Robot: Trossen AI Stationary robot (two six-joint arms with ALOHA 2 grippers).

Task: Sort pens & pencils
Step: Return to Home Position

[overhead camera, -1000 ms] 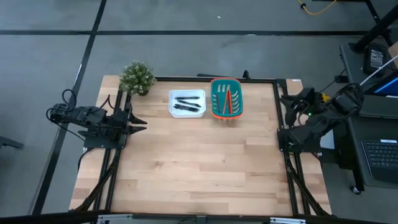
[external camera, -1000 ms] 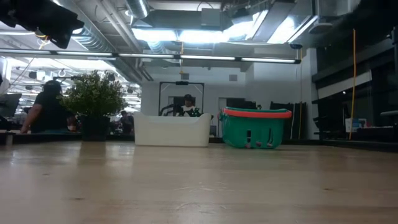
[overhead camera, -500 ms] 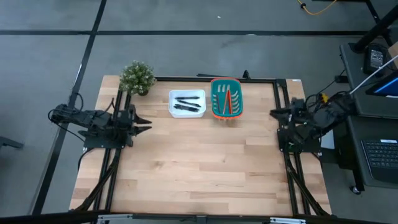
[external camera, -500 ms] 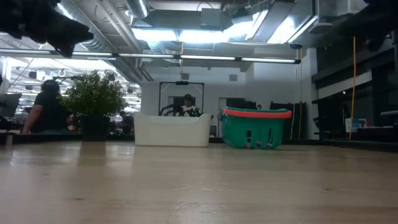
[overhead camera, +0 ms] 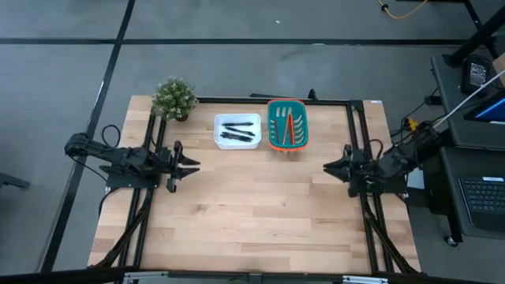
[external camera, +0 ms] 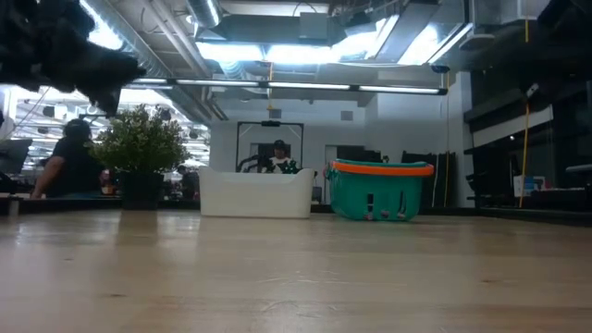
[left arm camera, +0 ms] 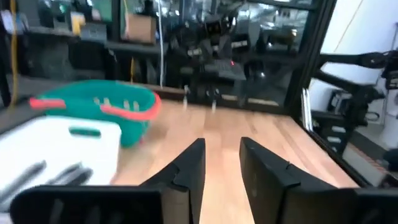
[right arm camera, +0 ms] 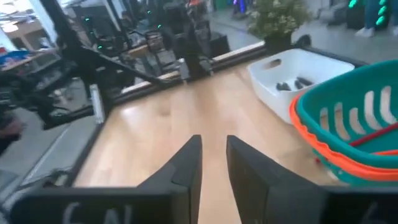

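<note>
Several black pens point(overhead camera: 237, 131) lie in the white tray point(overhead camera: 218, 142) at the table's far side; the right wrist view shows pens point(right arm camera: 292, 83) there too. Red and orange pencils point(overhead camera: 288, 126) lie in the teal basket point(overhead camera: 272, 140) right of the tray; one pencil point(right arm camera: 373, 135) shows through its slots. My left gripper point(overhead camera: 193, 165) hovers over the table's left part, open and holding nothing. My right gripper point(overhead camera: 327, 167) hovers over the right part, also open and holding nothing. In the wrist views each gripper point(left arm camera: 222, 163) point(right arm camera: 213, 157) shows a narrow gap over bare wood.
A small potted plant point(overhead camera: 173, 98) stands at the far left corner. A black frame point(overhead camera: 347, 101) runs along the table's far and side edges. Bare wood point(overhead camera: 260, 205) spans the middle and near parts. People point(external camera: 69, 162) sit in the room beyond.
Both arms have swung inward from the table's side edges: the left gripper moved toward the right, the right gripper mostly nearer and a little toward the left. Pens, pencils, tray and basket have stayed put.
</note>
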